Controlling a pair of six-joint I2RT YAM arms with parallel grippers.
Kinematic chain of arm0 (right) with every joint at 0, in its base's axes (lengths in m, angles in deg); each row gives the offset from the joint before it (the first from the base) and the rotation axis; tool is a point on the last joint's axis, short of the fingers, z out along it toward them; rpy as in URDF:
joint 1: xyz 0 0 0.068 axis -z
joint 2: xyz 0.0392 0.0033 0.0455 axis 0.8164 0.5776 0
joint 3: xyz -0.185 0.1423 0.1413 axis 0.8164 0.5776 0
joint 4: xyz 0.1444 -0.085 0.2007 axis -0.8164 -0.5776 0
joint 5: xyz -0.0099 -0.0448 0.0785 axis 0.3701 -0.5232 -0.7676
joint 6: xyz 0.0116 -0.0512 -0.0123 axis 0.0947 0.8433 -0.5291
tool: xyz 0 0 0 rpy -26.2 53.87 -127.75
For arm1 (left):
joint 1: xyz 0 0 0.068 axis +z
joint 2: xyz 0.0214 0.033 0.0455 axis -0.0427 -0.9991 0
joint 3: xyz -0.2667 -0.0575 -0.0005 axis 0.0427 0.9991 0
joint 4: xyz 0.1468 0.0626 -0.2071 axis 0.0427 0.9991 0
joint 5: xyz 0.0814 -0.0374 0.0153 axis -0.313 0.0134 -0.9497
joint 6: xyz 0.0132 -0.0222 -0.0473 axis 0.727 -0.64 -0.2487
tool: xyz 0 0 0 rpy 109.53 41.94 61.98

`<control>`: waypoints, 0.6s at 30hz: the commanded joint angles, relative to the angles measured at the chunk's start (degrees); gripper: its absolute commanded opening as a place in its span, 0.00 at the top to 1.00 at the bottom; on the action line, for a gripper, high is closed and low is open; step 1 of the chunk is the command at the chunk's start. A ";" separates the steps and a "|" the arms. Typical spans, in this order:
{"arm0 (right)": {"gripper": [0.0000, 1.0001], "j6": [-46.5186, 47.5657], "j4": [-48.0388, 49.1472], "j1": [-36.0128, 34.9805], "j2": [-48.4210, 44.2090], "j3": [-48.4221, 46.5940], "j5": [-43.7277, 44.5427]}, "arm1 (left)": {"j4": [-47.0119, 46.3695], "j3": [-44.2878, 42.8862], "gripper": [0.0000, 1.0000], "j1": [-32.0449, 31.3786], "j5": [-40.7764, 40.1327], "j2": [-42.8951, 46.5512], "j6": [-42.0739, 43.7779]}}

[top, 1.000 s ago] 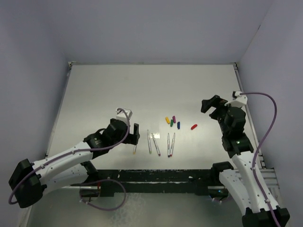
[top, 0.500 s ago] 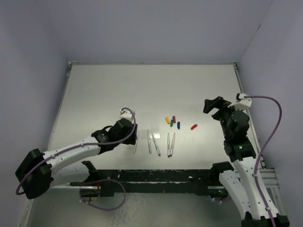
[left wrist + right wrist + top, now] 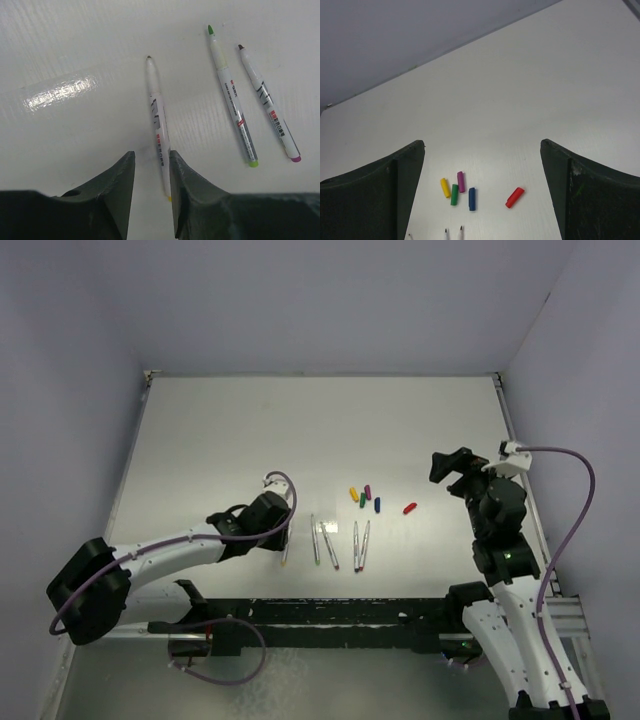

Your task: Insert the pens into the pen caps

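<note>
Several whitish pens lie in a row near the table's front: the leftmost pen (image 3: 286,550) (image 3: 156,107) with a yellow end, a green-tipped pen (image 3: 231,97), a magenta-ended pen (image 3: 267,102), and two more pens (image 3: 360,544). My left gripper (image 3: 285,531) (image 3: 151,152) is down over the leftmost pen, jaws narrowed around its rear end. The pen rests against the right finger, with a gap on the left. The yellow cap (image 3: 445,187), green cap (image 3: 454,194), magenta cap (image 3: 461,181), blue cap (image 3: 471,198) and red cap (image 3: 515,197) lie loose ahead of my right gripper (image 3: 482,144) (image 3: 450,474), which hovers wide open.
The white table (image 3: 300,430) is walled at the back and on both sides. A black rail (image 3: 340,612) runs along its near edge by the arm bases. The caps (image 3: 365,497) lie just beyond the pen row, with the red cap (image 3: 409,508) apart to the right.
My left gripper has dropped onto the leftmost pen and its jaws have narrowed from wide open. My right arm shifted slightly, its gripper still wide open.
</note>
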 commanded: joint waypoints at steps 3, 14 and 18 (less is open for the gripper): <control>0.00 0.30 2.46 0.12 -0.67 0.22 -0.35 | -1.63 -3.12 0.62 -0.18 1.13 -0.73 -0.22; 0.00 -0.06 3.23 0.12 -0.52 0.93 -0.75 | -1.45 -4.38 0.58 -0.14 2.30 -3.74 -0.39; 0.00 -0.23 3.15 0.12 -0.43 0.97 -0.70 | -1.59 -4.64 0.55 -0.18 2.52 -5.05 -0.21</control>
